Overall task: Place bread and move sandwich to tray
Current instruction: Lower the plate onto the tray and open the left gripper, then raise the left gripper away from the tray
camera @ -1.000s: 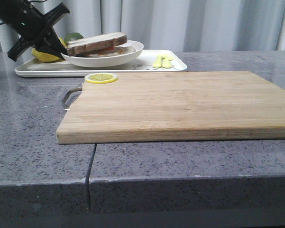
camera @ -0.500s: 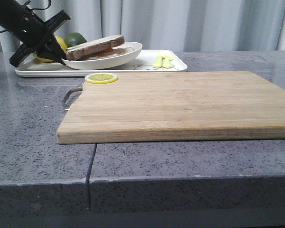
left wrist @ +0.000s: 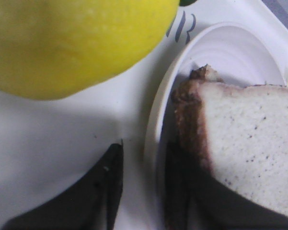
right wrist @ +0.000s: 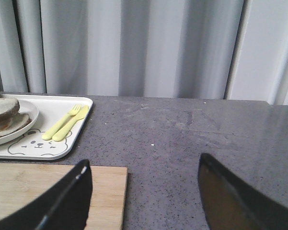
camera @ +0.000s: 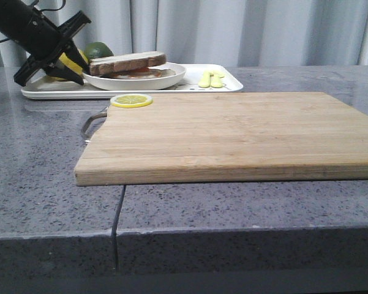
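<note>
At the far left of the table (camera: 43, 153), toward ten o'clock from the cutting board (camera: 232, 135): left hand (camera: 66, 63), spread moderately, holding nothing; in the left wrist view one finger lies on the tray (camera: 37, 90) floor outside the plate (camera: 135, 79) rim and the other sits just inside the rim beside the crust, so the rim stands between them. Lemon (camera: 64, 61) close behind the hand, lime (camera: 98, 49) further back. Sandwich (camera: 128, 64), with the bread (camera: 127, 60) as top slice, rests on the plate, plate on the tray; task judged essentially complete. Risks, as judgement: a withdrawing finger could catch the rim and tip or drag the plate, shifting the top slice; the hand could nudge the lemon and set it rolling. Lemon slice (camera: 131, 100) on the board's eleven o'clock corner; yellow cutlery (camera: 210, 79) on the tray's right part. Right hand (right wrist: 144, 201): spread wide, empty, raised well short of the board's far edge.
</note>
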Tool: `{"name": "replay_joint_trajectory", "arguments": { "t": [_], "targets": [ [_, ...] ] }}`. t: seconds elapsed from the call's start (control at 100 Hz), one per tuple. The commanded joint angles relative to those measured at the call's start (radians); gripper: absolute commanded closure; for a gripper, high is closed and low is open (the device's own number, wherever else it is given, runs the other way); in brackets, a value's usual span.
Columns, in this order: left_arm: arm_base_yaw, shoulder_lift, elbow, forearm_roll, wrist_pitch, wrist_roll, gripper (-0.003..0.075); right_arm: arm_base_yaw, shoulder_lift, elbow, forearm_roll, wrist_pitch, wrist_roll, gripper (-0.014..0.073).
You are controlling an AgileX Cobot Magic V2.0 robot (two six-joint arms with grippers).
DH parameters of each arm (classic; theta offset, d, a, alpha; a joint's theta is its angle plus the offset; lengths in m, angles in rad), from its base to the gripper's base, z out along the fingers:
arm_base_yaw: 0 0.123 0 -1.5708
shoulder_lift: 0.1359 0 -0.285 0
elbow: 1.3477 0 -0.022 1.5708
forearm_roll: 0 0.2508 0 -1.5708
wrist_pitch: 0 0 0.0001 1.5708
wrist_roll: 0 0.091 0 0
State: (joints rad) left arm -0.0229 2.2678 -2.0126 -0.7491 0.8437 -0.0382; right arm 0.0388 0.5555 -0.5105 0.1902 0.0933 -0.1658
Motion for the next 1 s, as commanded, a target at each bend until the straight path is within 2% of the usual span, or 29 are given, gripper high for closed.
{"name": "replay_joint_trajectory", "arguments": {
  "t": [0.0,0.27,0.56,0.83,0.99],
  "targets": [
    [-0.005,-0.061,-0.029,-0.06,-0.005,-0.01,0.043,-0.005,0.0,-0.029,0.003,-0.084,-0.003,0.0116],
    [-0.005,-0.061,-0.095,-0.006,0.059,-0.019,0.0436,-0.005,0.0,-0.029,0.003,-0.084,-0.003,0.0116],
    [-0.005,-0.061,-0.304,0.341,0.287,-0.107,0.0437,-0.005,0.0,-0.029,0.003,-0.084,-0.003,0.0116],
    [-0.003,-0.069,-0.501,0.343,0.401,-0.107,0.0437,-0.005,0.0,-0.029,0.003,-0.084,-0.003,0.0116],
    [-0.003,-0.137,-0.52,0.341,0.405,-0.107,0.0437,-0.005,0.0,-0.029,0.003,-0.084,-0.003,0.0116]
  ]
}}
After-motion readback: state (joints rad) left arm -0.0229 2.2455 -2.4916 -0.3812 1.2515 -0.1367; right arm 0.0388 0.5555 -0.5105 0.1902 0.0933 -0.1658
